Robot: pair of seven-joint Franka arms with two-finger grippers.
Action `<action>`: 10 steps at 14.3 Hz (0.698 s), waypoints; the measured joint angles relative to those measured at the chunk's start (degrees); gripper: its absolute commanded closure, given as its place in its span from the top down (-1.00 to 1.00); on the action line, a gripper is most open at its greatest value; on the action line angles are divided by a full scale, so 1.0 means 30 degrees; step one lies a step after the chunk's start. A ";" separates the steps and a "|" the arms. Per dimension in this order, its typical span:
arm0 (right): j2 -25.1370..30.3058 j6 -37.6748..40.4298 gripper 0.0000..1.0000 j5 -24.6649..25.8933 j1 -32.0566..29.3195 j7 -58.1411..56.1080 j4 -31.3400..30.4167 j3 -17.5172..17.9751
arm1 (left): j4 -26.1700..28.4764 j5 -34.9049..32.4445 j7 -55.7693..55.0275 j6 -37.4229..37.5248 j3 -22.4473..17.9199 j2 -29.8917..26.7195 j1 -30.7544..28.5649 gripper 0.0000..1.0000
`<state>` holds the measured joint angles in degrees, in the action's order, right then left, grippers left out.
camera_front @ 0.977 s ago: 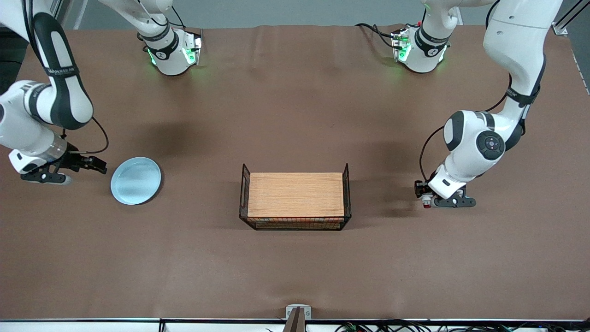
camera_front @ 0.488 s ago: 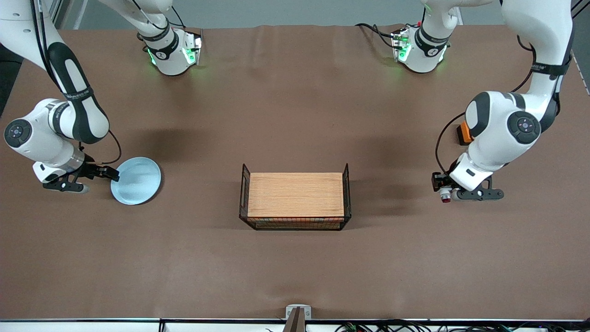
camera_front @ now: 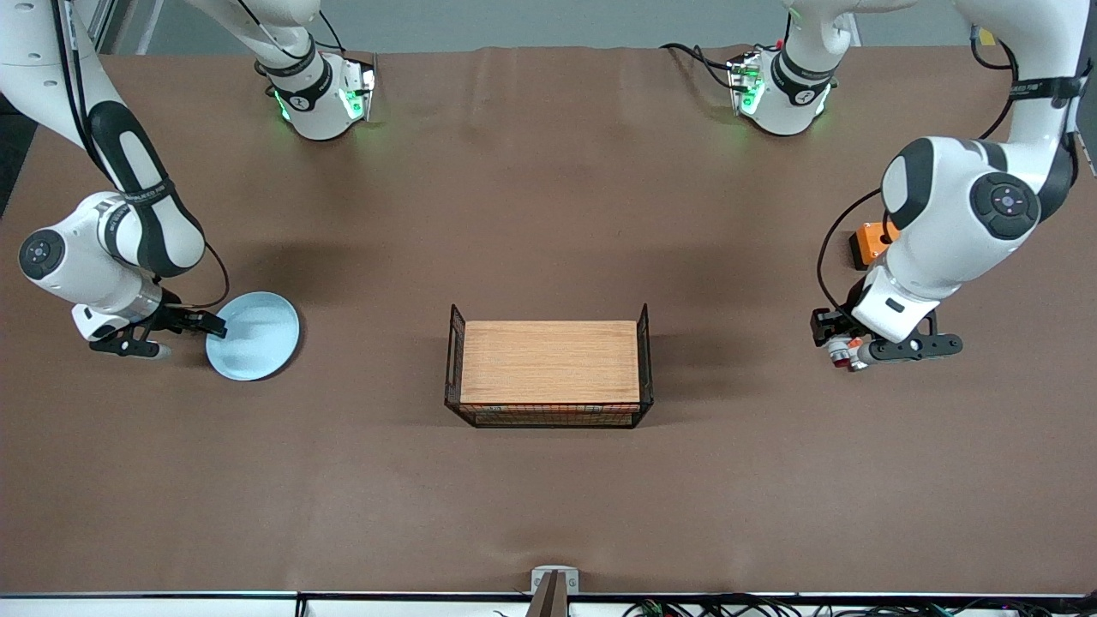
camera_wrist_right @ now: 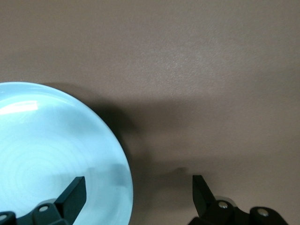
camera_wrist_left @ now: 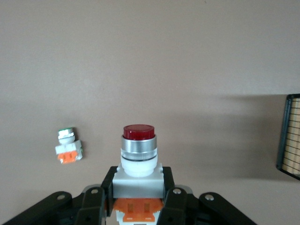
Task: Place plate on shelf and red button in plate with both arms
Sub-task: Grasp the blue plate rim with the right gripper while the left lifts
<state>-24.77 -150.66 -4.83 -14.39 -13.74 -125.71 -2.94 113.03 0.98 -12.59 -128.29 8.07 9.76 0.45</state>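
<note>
The pale blue plate [camera_front: 255,336] lies flat on the table toward the right arm's end; it also shows in the right wrist view [camera_wrist_right: 51,154]. My right gripper [camera_front: 212,326] is open at the plate's rim, with one finger [camera_wrist_right: 72,194] over the plate and the other [camera_wrist_right: 202,190] over bare table, as the right wrist view [camera_wrist_right: 137,190] shows. My left gripper [camera_front: 836,347] is shut on the red button [camera_front: 844,353] toward the left arm's end. In the left wrist view, the gripper [camera_wrist_left: 138,182] grips its white-and-orange body, the red cap [camera_wrist_left: 138,132] pointing away.
A black wire basket with a wooden board [camera_front: 548,362] stands mid-table; its edge shows in the left wrist view [camera_wrist_left: 290,136]. An orange box [camera_front: 866,244] sits by the left arm. A similar white-and-orange part [camera_wrist_left: 68,146] without a red cap lies on the table.
My right gripper has moved up to the plate until one finger is over its rim. My left gripper has lifted the red button higher above the table.
</note>
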 measured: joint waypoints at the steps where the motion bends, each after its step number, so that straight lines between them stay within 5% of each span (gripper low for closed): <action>1: -0.0043 0.0000 1.00 -0.0231 -0.0002 -0.0014 0.0000 0.0061 | -0.0550 0.0000 -0.0029 0.0745 -0.0001 -0.0078 -0.0004 -0.33; 6: -0.0218 -0.0001 0.65 -0.0555 -0.0001 -0.0025 0.0001 0.0352 | -0.1787 0.0000 -0.0831 0.2022 0.0001 -0.0150 0.0000 -0.33; 8: -0.0342 0.0000 0.25 -0.0564 -0.0001 -0.0059 0.0001 0.0354 | -0.1794 0.0000 -0.1096 0.2035 0.0006 -0.0149 0.0011 -0.32; 10: -0.0448 0.0003 -0.46 -0.0566 -0.0001 -0.0140 0.0001 0.0365 | -0.1794 0.0000 -0.1139 0.2048 0.0007 -0.0147 0.0012 -0.31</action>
<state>-26.12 -150.65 -6.53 -14.39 -14.16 -125.71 -1.85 107.65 0.98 -16.01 -122.14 8.10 9.32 0.49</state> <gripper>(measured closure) 0.264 0.586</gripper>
